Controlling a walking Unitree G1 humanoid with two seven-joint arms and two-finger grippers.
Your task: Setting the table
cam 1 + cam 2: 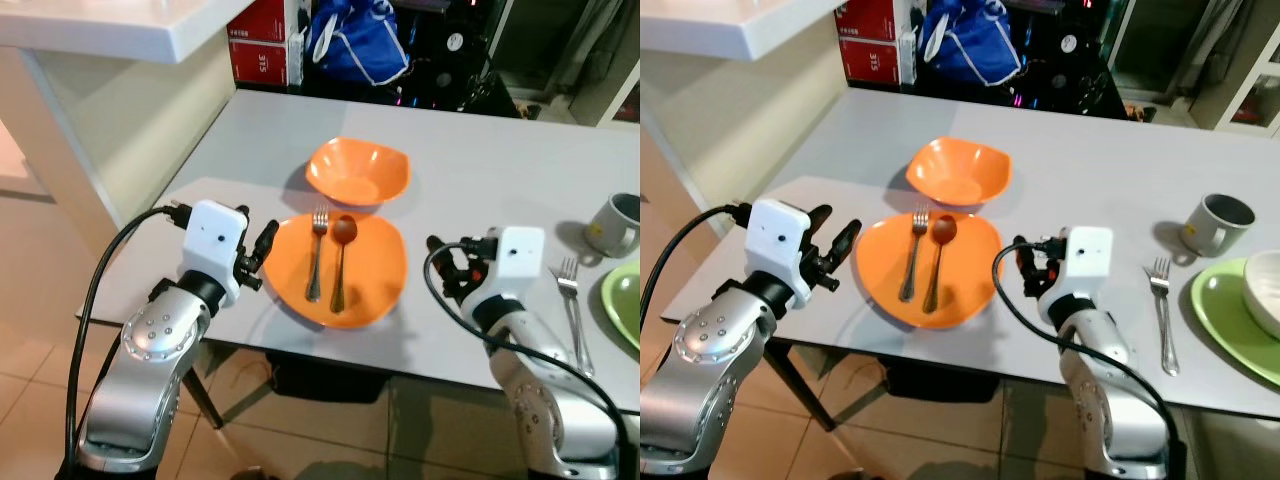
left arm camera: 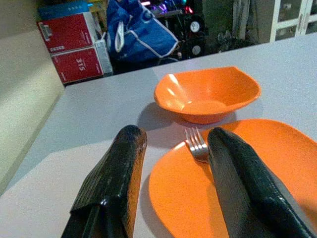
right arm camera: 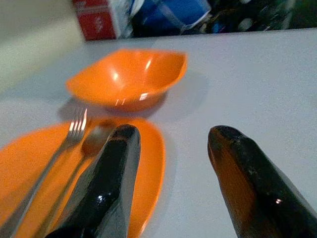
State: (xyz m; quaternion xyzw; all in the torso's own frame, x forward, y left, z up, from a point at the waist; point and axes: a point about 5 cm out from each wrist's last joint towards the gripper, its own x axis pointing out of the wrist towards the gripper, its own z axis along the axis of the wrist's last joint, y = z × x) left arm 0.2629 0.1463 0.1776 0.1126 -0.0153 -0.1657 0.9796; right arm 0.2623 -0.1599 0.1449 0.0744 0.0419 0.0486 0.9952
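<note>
Nearest, the left gripper [image 1: 262,255] at nine o'clock and right gripper [image 1: 447,268] at three o'clock of the flat orange plate [image 1: 375,285] (one, bearing one steel fork [image 1: 316,255] and one brown-bowled spoon [image 1: 341,260]) are spread and empty; at twelve, one orange bowl [image 1: 358,172]; this setting seems largely laid.

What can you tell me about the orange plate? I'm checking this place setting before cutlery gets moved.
The orange plate is a shallow, glossy, rounded-square dish, plastic-looking, lying flat near the grey table's front edge. A metal fork and a brown-bowled spoon lie side by side on it, heads pointing away from the robot. The orange bowl sits just beyond it. The left gripper and right gripper flank it, both open, neither touching.
</note>
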